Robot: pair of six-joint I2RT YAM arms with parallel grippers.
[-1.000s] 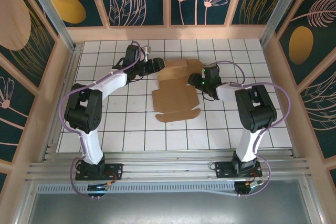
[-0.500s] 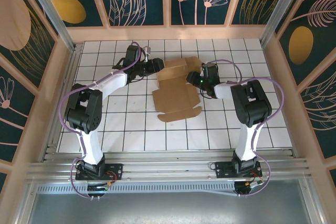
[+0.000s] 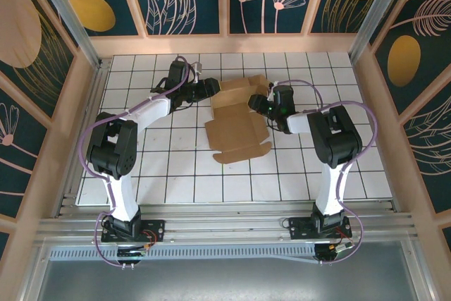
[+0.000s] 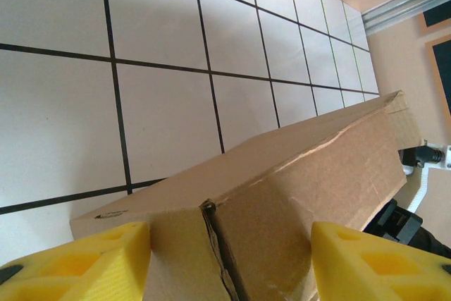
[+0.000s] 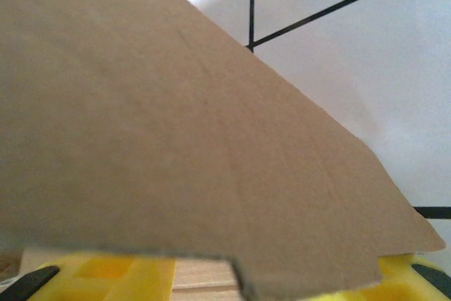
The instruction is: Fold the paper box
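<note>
The paper box (image 3: 236, 128) is brown cardboard lying partly folded in the middle of the tiled table, its back wall raised. My left gripper (image 3: 213, 89) is at the box's back left corner. In the left wrist view its yellow fingers (image 4: 77, 262) straddle that folded corner (image 4: 232, 244) and the cardboard fills the gap between them. My right gripper (image 3: 259, 103) is at the box's back right side. In the right wrist view a cardboard flap (image 5: 176, 118) lies over its fingers (image 5: 91, 273). They stand apart with their tips hidden.
The white tiled table (image 3: 169, 167) has wooden side walls (image 3: 363, 103) and a patterned back panel. An aluminium rail (image 3: 225, 227) runs along the near edge by the arm bases. The box's front flaps (image 3: 243, 151) lie flat toward me.
Both grippers' jaws have narrowed. My right gripper has moved a little back and left along the box's right side, and the flap there has come up. The left arm has barely moved.
</note>
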